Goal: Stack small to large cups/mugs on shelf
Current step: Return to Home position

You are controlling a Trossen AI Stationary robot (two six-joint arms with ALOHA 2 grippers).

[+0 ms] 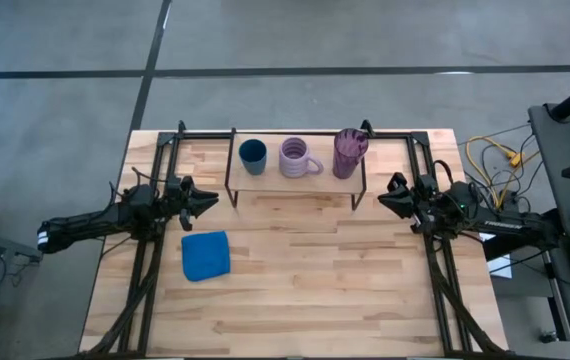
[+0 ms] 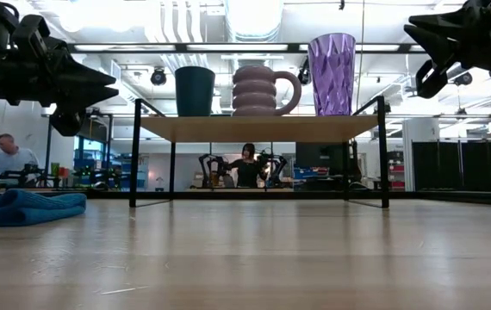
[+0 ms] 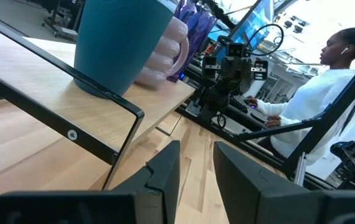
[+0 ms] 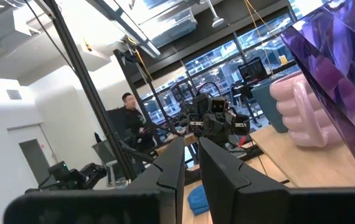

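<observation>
The low light-wood shelf (image 1: 295, 183) on black wire legs stands at the table's far middle. In a row on it, from left to right, stand a small dark blue cup (image 1: 253, 155), a pale lavender ribbed mug (image 1: 297, 157) with its handle toward the right, and a tall purple tumbler (image 1: 349, 150). All three are upright on their bases, as the low view shows for the cup (image 2: 195, 90), the mug (image 2: 258, 90) and the tumbler (image 2: 332, 73). My left gripper (image 1: 213, 200) hovers left of the shelf and my right gripper (image 1: 383, 200) hovers right of it. The left is part open and the right is shut; both are empty and pointing toward the shelf.
A flat blue cloth (image 1: 206, 255) lies on the tabletop near my left gripper, in front of the shelf's left end. Black frame rails (image 1: 155, 260) run along both sides of the table. People are in the room beyond the table (image 3: 327, 93).
</observation>
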